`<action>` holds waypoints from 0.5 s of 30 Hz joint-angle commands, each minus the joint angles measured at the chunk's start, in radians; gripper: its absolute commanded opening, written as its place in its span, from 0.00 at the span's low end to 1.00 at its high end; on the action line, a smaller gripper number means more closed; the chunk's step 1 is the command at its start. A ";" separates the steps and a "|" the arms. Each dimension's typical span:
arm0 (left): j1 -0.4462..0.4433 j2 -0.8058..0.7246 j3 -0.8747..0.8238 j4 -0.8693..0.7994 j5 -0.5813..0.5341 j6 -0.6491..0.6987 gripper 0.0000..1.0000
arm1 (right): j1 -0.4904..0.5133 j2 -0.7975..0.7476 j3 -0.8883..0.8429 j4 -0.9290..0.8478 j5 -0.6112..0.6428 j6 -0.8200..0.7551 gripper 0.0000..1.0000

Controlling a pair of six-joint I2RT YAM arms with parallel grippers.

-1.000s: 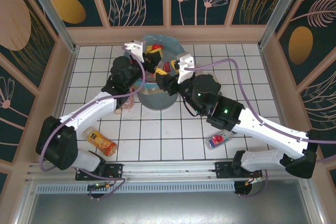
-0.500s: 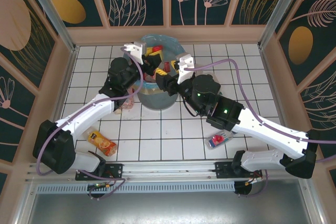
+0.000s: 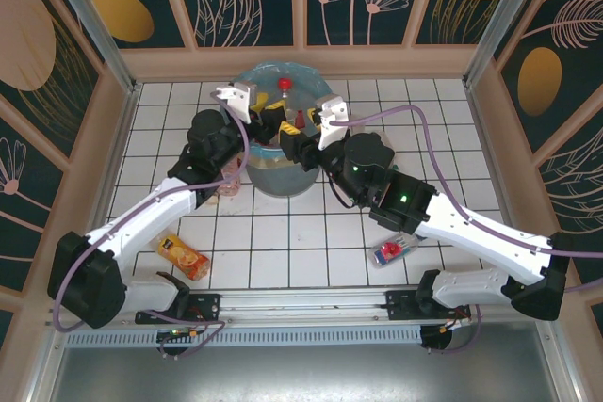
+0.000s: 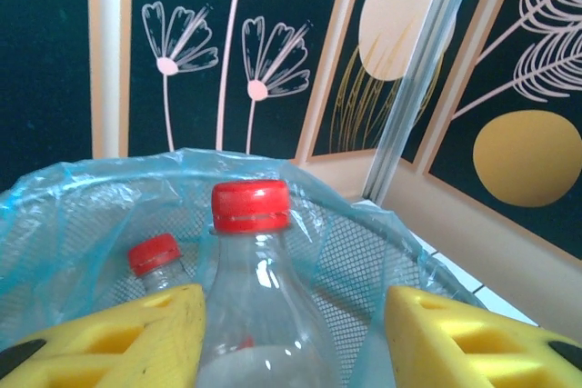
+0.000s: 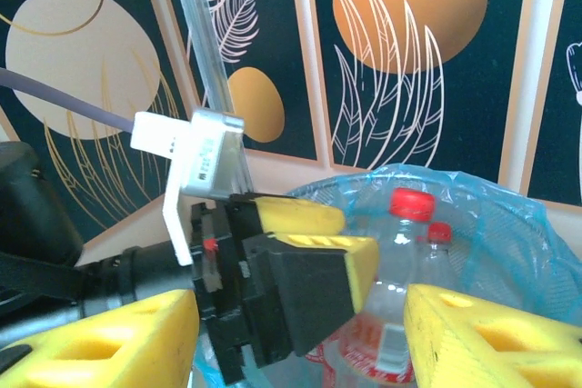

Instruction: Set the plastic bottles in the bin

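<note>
**Left arm draws back at the bin**

Left arm (image 3: 155, 204) has pulled a little back and to its own side since a second ago. At the far part of the bin (image 3: 273, 179) a red cap now shows clear of the left fingers. Right arm (image 3: 471, 228) has kept its place, with its wrist at the near rim of the bin.

No brand or writing can be read on any label. From above, three bottles lie on the counter (image 3: 283, 233). An orange bottle (image 3: 182, 254) with an orange label lies near the left base. A red bottle (image 3: 394, 251) lies just beside the right arm. A pink bottle (image 3: 229, 185) lies just beside the bin, partly hidden by the left arm.

The left wrist view gives what the top view does not. The left fingers (image 4: 118, 338) stand apart, and a red-cap bottle (image 4: 250, 206) stands cap up between them, inside the blue bag. It is close against one finger, with a clear gap to the other; if it touches, I cannot tell. A second bottle (image 4: 153, 253), also with a red cap, stands behind it in the bin. The mesh wall of the bin shows through the bag.

In the right wrist view the right fingers (image 5: 100, 343) are wide and hold nothing. Beyond them are the black and yellow tips of the left fingers and the same two bottles. One bottle has a white and red label, but its print is too blurred to read.
</note>
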 commanded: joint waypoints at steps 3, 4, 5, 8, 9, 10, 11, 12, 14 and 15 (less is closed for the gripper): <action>-0.005 -0.058 0.088 -0.072 -0.073 0.021 0.53 | -0.011 0.007 -0.008 0.031 -0.009 -0.003 0.62; -0.005 -0.054 0.106 -0.085 -0.088 0.020 0.52 | -0.012 0.008 -0.009 0.031 -0.011 -0.003 0.62; -0.005 -0.041 0.139 -0.110 -0.104 0.014 0.50 | -0.012 0.011 -0.006 0.030 -0.012 -0.004 0.62; -0.005 0.031 0.262 -0.228 -0.125 -0.019 0.47 | -0.015 0.012 -0.002 0.028 -0.014 -0.004 0.62; -0.006 0.058 0.300 -0.262 -0.120 -0.035 0.47 | -0.018 0.012 0.000 0.024 -0.012 -0.003 0.62; -0.005 0.082 0.324 -0.281 -0.110 -0.050 0.47 | -0.019 0.011 0.001 0.018 -0.011 0.000 0.62; -0.006 0.110 0.351 -0.297 -0.096 -0.065 0.48 | -0.024 0.011 0.003 0.012 -0.009 0.005 0.62; -0.006 0.138 0.379 -0.314 -0.080 -0.083 0.48 | -0.031 0.012 0.008 -0.002 -0.004 0.014 0.62; -0.006 0.204 0.452 -0.365 -0.057 -0.104 0.48 | -0.068 0.030 0.047 -0.067 -0.005 0.057 0.62; -0.005 0.237 0.495 -0.402 -0.049 -0.115 0.47 | -0.105 0.046 0.080 -0.119 -0.022 0.092 0.61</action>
